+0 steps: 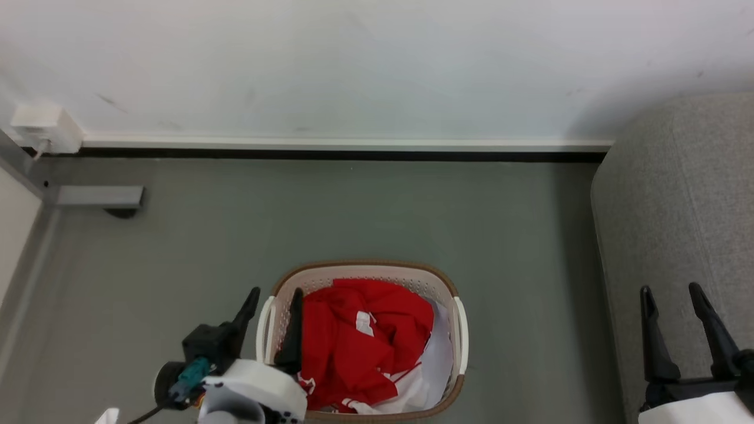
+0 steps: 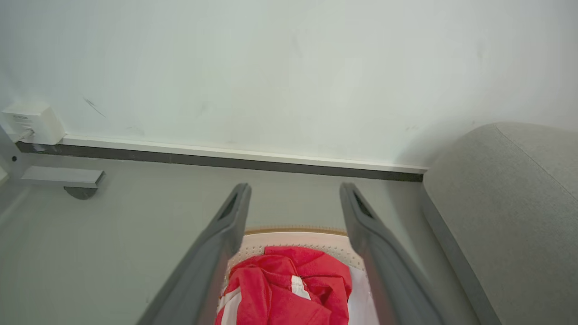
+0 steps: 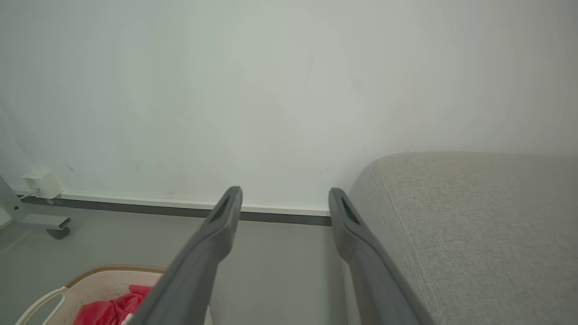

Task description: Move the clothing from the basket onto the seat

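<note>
A plain white wall (image 1: 377,59) closes the far side of the room, marked with a few faint grey scuffs. Along its foot runs a white skirting board (image 1: 353,143) with a dark strip (image 1: 353,155) just beneath it, meeting a smooth, matt grey-green floor (image 1: 365,218). At the far left a small white box (image 1: 41,126) sits on the wall just above the skirting. Below it a flat grey bar (image 1: 97,196) reaches out over the floor on a dark castor (image 1: 121,212), beside a pale panel (image 1: 15,235). On the right stands a light grey textured sofa (image 1: 683,224), its rounded end near the wall. The light is soft and even, with a dim shadow on the wall beside the sofa.
</note>
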You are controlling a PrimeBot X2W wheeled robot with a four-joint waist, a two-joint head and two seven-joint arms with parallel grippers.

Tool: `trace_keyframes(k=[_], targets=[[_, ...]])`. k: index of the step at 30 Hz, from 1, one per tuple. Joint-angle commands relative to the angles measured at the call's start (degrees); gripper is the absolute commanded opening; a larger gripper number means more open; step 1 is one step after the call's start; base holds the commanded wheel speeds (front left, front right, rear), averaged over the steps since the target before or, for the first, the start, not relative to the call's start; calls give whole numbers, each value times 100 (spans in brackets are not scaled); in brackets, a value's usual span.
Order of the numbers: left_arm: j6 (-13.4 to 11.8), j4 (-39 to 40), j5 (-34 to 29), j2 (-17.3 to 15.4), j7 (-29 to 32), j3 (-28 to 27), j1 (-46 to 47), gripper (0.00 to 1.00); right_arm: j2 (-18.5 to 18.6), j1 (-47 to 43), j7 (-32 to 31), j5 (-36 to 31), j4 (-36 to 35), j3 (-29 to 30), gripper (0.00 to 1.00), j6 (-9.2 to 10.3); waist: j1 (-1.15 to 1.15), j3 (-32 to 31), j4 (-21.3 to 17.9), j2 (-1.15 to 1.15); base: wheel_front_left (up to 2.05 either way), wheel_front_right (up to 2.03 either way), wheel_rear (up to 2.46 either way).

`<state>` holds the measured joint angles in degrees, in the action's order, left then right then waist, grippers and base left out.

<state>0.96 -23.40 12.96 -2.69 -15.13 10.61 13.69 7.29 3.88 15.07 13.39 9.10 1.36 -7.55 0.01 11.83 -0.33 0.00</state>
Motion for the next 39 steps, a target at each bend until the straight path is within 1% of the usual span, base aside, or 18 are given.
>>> trace_keyframes(k=[1, 11, 14, 20, 25, 30, 39], targets=[[-17, -55, -88, -36, -4, 31, 99, 100, 0, 90, 15, 14, -30, -18, 100, 12, -1, 268, -76, 0, 0, 0, 0], [-52, -1485, 102, -37, 47, 835, 1592, 100, -98, 860, 9, 114, -212, -213, 100, 12, -1, 1299, -368, 0, 0, 0, 0], [-77, -1942, 212, -36, 172, 1103, 2025, 100, -115, 1014, 8, 140, -251, -252, 100, 12, -1, 1553, -461, 0, 0, 0, 0], [-157, -2837, 374, -39, 693, 1516, 2829, 100, -190, 1386, 9, 189, -316, -403, 100, 12, -1, 2150, -703, 0, 0, 0, 0], [-245, -3354, 525, -40, 848, 1605, 3353, 100, -264, 1679, 9, 226, -402, -529, 100, 12, -1, 2644, -913, 0, 0, 0, 0], [-425, -3907, 602, -56, 982, 1588, 3828, 100, -308, 1912, 9, 243, -465, -622, 100, 12, -1, 3077, -1069, 0, 0, 0, 0], [-665, -4554, 630, -278, 960, 1504, 4569, 100, -375, 2163, 8, 339, -561, -717, 100, 12, -1, 3620, -1278, 0, 0, 0, 0]])
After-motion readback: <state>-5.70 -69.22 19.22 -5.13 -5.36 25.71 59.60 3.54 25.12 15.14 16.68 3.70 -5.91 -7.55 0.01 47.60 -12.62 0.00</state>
